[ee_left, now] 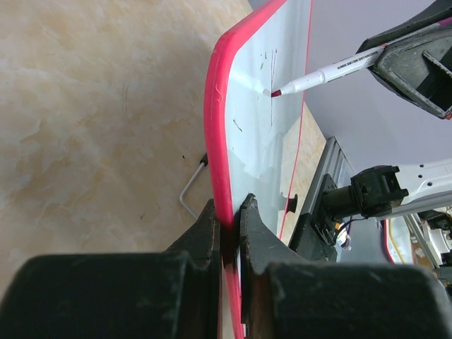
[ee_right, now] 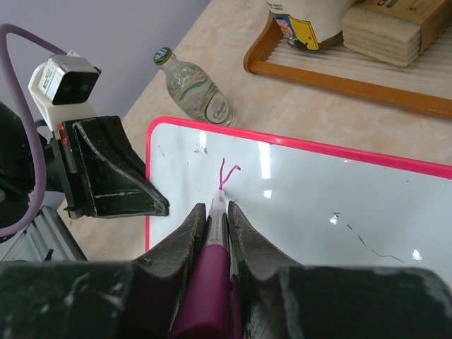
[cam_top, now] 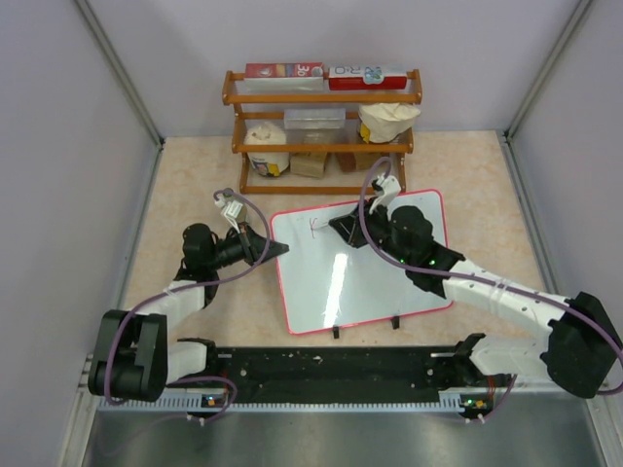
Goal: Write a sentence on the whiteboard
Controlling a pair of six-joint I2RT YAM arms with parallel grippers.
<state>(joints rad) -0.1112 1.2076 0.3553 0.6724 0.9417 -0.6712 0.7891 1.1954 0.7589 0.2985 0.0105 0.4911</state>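
The whiteboard (cam_top: pixel 370 282) lies tilted on the table, glossy white with a red-pink frame. My left gripper (cam_top: pixel 279 251) is shut on its left frame edge, seen clamped in the left wrist view (ee_left: pixel 229 219). My right gripper (ee_right: pixel 217 212) is shut on a magenta marker (ee_right: pixel 210 282), over the board's upper left (cam_top: pixel 346 229). The marker tip touches the board (ee_left: pixel 275 92). Of the sentence, only two short pink strokes (ee_right: pixel 227 173) show, like part of a "K" (cam_top: pixel 313 226).
A wooden shelf (cam_top: pixel 321 126) with boxes, a tub and jars stands behind the board. A small green-capped glass bottle (ee_right: pixel 194 88) stands just beyond the board's far left corner. Two black clip feet (cam_top: pixel 335 332) are at the board's near edge. A black base rail (cam_top: pixel 331 375) runs in front.
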